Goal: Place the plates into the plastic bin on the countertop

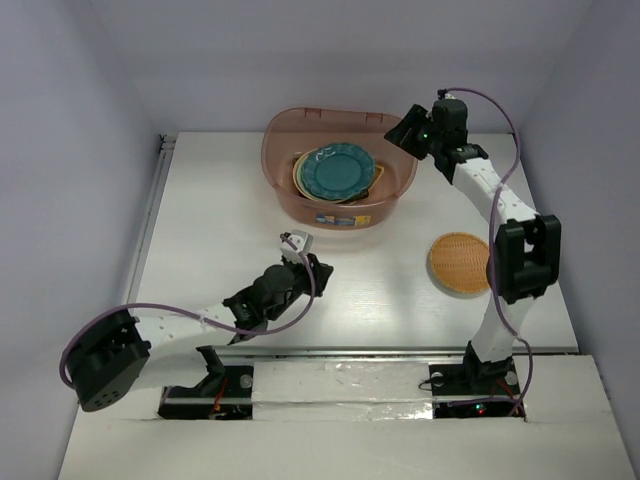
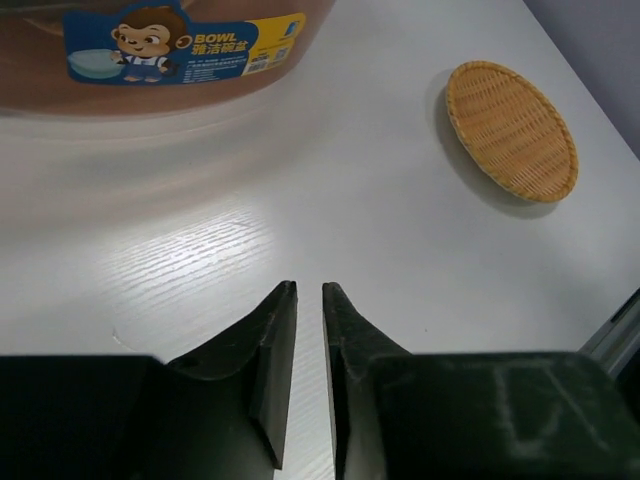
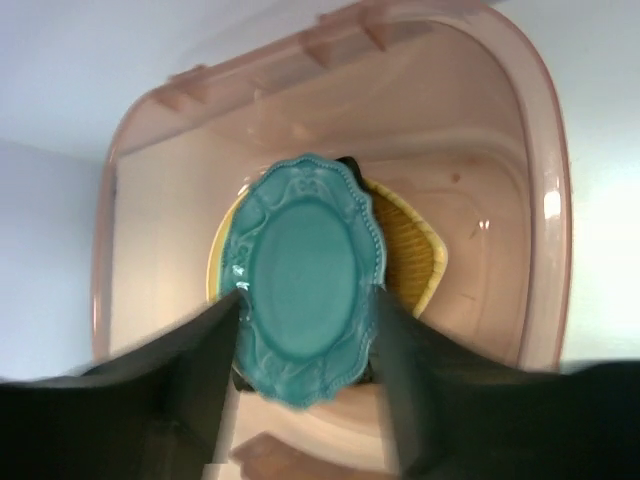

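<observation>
The plastic bin (image 1: 283, 190) stands at the back middle of the countertop (image 1: 215, 220). In it lies the teal scalloped plate (image 1: 338, 172) on top of a stack; a yellow plate rim (image 3: 217, 262) and the woven triangular plate (image 3: 408, 255) peek from under it (image 3: 305, 265). The edges of a dark plate below show too. The woven round plate (image 1: 462, 262) lies on the countertop at the right, also in the left wrist view (image 2: 510, 130). My right gripper (image 1: 403, 131) hovers over the bin's right rim, open and empty (image 3: 307, 293). My left gripper (image 1: 298, 248) is shut and empty (image 2: 309, 288), low over the table in front of the bin (image 2: 150, 85).
A metal rail (image 1: 150, 220) runs along the countertop's left edge. A blue cartoon label (image 2: 180, 45) is on the bin's near wall. White walls close the space at the back and sides. The right arm's elbow (image 1: 522, 258) stands just right of the woven round plate.
</observation>
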